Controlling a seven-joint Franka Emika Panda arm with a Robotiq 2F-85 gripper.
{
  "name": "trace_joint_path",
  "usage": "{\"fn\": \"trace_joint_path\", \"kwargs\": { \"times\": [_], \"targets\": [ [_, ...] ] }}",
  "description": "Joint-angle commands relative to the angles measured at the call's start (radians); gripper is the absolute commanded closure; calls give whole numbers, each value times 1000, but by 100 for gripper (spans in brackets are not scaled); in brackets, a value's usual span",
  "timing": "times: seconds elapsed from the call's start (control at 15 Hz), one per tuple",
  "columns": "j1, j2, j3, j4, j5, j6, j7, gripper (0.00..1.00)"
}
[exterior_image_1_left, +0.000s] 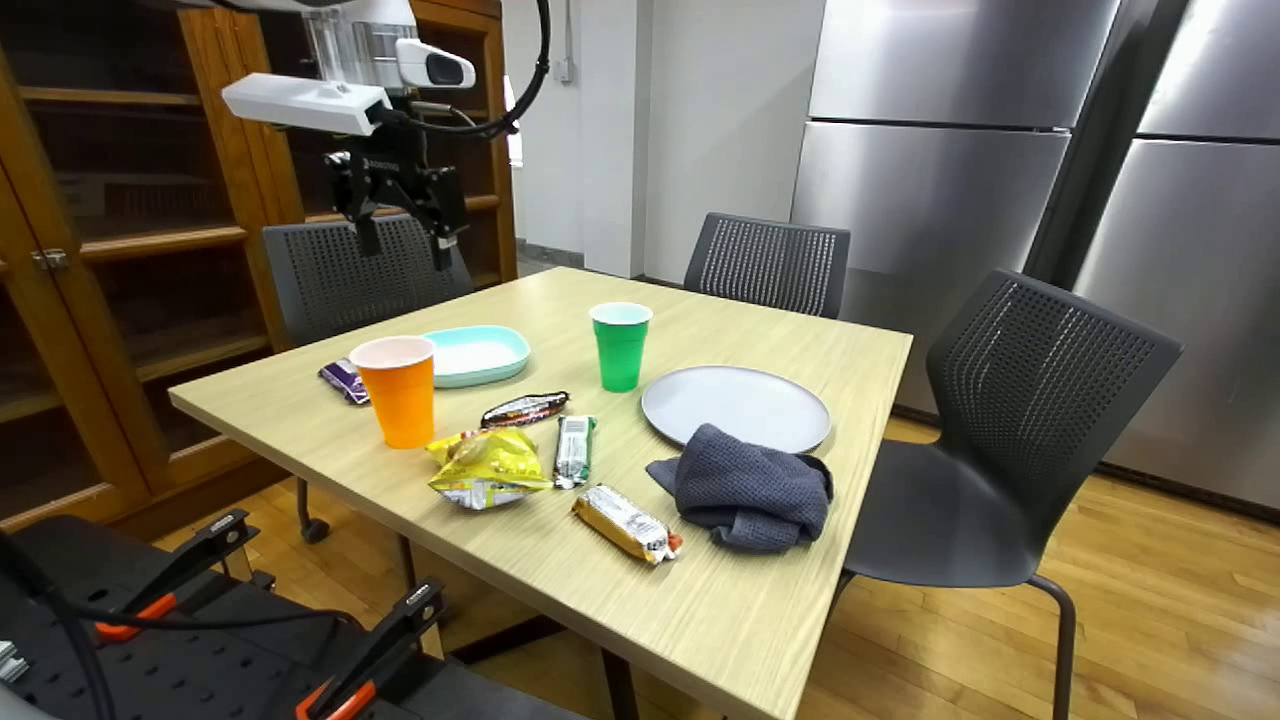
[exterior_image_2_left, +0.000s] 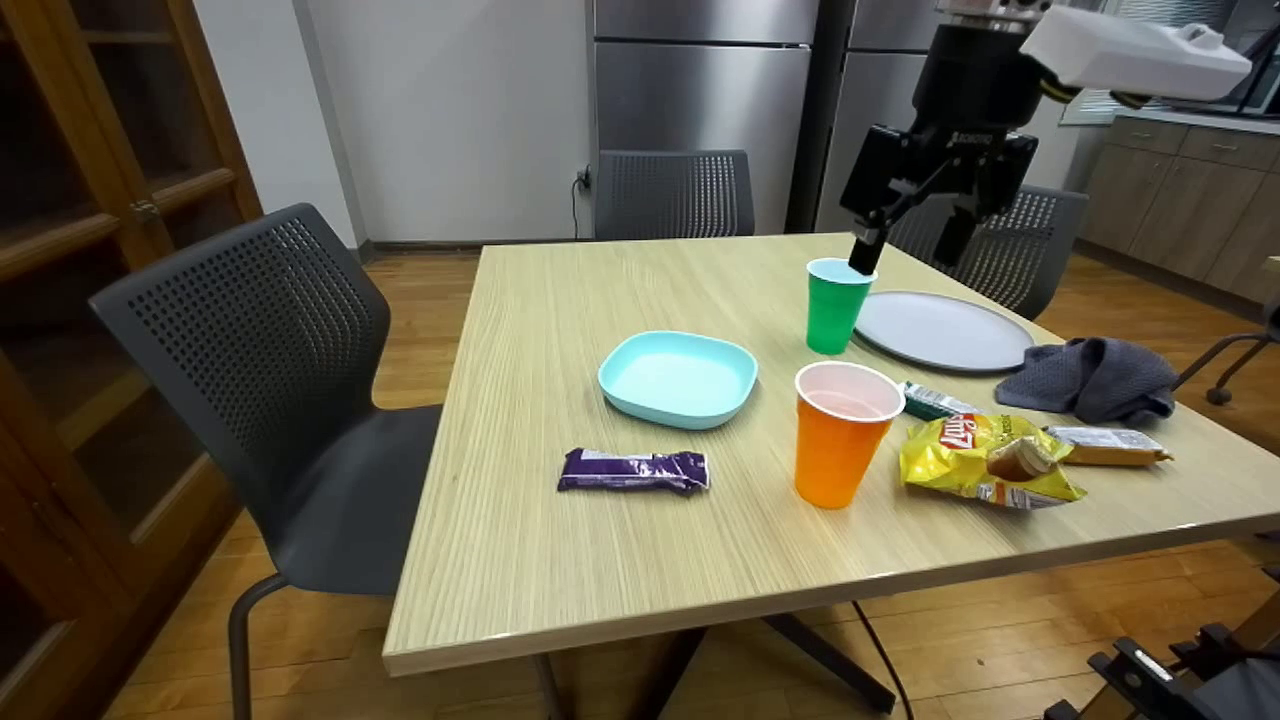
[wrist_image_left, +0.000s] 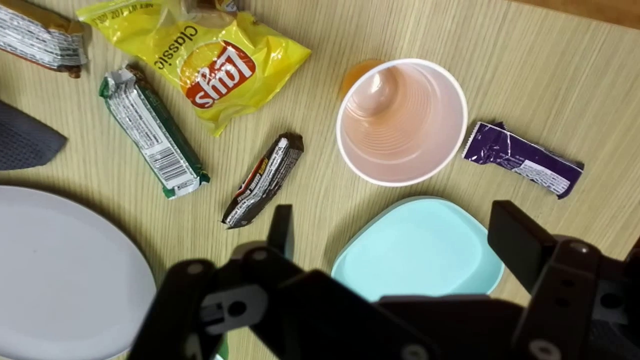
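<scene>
My gripper (wrist_image_left: 392, 231) (exterior_image_1_left: 405, 247) (exterior_image_2_left: 907, 252) hangs high above the table, jaws wide apart and holding nothing. Between its fingers in the wrist view, well below them, lies the turquoise dish (wrist_image_left: 415, 250) (exterior_image_2_left: 680, 378), its bare inside showing; the gripper body hides its near edge. Close by are an orange cup (wrist_image_left: 400, 125) (exterior_image_1_left: 398, 395), a purple-wrapped bar (wrist_image_left: 525, 157) (exterior_image_2_left: 633, 471) and a dark brown bar (wrist_image_left: 262, 181) (exterior_image_1_left: 525, 409). A green cup (exterior_image_1_left: 620, 350) (exterior_image_2_left: 838, 310) stands upright, mostly hidden in the wrist view.
A yellow chip bag (exterior_image_1_left: 490, 465), a green-and-white bar (exterior_image_1_left: 574, 450) and a gold-wrapped bar (exterior_image_1_left: 625, 522) lie along one side of the table. A grey plate (exterior_image_1_left: 735, 405) sits partly behind a crumpled dark cloth (exterior_image_1_left: 755, 490). Chairs (exterior_image_1_left: 1010, 440) surround the table.
</scene>
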Motion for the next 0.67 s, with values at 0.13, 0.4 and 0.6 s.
{"fn": "trace_joint_path", "kwargs": {
  "times": [0.13, 0.4, 0.6],
  "targets": [
    [-19, 62, -8, 21, -33, 4, 8, 0],
    [-25, 97, -14, 20, -31, 10, 12, 0],
    [-24, 122, -18, 22, -22, 17, 10, 0]
  ]
}}
